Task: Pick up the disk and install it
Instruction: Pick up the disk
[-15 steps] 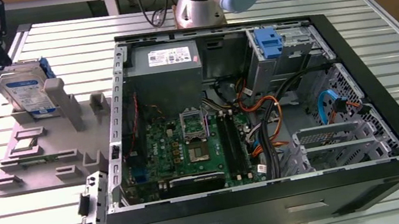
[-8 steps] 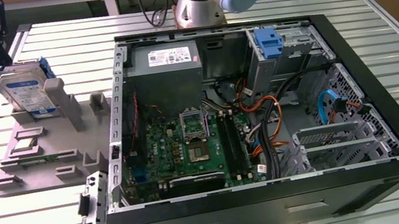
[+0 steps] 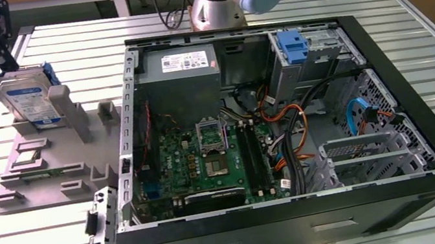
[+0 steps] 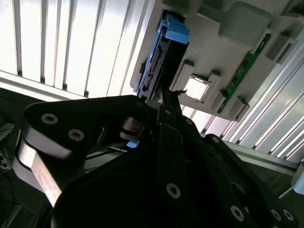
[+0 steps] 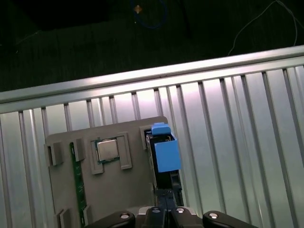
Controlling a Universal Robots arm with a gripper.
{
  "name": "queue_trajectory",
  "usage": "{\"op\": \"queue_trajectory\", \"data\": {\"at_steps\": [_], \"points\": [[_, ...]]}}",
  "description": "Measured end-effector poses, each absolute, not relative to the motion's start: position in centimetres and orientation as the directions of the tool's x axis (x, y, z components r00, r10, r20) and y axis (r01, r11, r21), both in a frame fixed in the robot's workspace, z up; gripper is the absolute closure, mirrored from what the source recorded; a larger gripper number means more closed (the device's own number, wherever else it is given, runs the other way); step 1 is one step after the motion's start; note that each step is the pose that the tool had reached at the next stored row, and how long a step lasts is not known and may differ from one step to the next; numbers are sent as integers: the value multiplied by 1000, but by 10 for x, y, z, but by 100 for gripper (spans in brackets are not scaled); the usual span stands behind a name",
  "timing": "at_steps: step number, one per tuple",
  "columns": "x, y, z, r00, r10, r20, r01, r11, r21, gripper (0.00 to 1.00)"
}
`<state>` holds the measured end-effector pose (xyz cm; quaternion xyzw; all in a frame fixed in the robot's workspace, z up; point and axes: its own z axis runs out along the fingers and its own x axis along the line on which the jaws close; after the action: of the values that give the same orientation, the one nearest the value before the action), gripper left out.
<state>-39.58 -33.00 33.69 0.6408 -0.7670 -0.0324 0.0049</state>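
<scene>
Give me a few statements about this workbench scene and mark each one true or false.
The disk stands upright in the grey fixture. True.
The disk already sits inside the computer case. False: it is in the grey fixture, outside the case, on the exterior view's left.
The computer case is open, showing its motherboard. True.
The gripper reaches into the computer case. False: it is just above the disk.
</scene>
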Motion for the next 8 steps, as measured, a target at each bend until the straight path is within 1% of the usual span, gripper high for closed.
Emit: {"op": "queue_trajectory", "data": {"at_steps": [8], "points": [[-398, -330, 337, -174, -984, -35, -984, 172, 56, 89]]}}
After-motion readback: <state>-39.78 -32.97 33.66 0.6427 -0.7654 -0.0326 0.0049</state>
